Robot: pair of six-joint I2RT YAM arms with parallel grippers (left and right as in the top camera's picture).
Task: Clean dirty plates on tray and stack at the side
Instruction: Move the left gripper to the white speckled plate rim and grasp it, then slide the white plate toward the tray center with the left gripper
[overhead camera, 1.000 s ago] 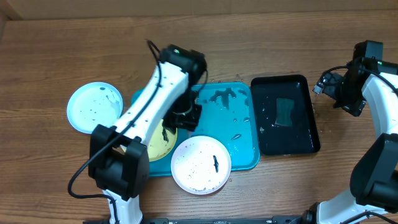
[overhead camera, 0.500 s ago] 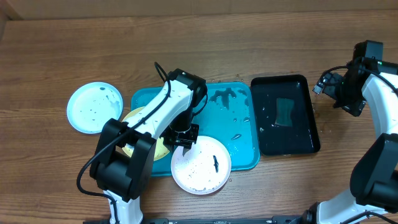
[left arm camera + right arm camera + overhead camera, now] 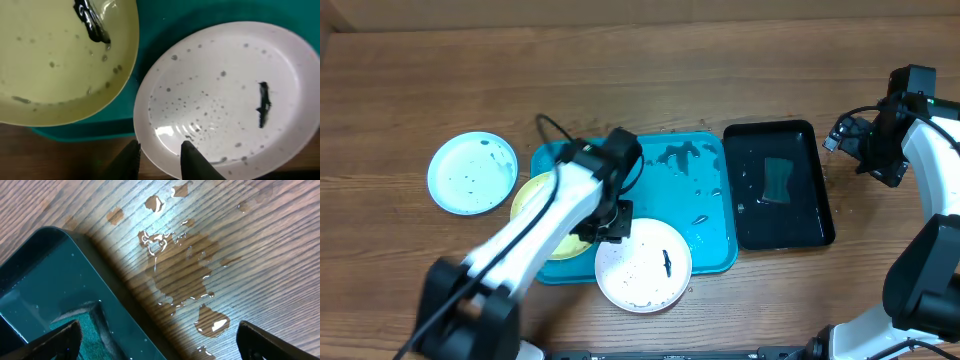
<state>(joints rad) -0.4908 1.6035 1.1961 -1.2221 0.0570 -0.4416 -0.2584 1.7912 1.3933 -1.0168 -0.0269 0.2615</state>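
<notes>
looks like the left hand is still coming down above the round white speckled plastic plate overhanging the near edge of the turquoise plastic tray, fingers narrowing above its rim, it's not gripped yet, so this plate's up next.

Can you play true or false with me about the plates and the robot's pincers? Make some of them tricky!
1. The light blue plate lies on the table, off the turquoise tray. True.
2. The white plate sits in the black tray. False: it lies over the turquoise tray's front edge, partly on the table.
3. The left pincer is still above the white plate's rim. True.
4. The right pincer holds a plate. False: it is open and empty, above wet wood beside the black tray.
5. The yellow-green plate is spotless. False: it has a dark smear and specks.
</notes>
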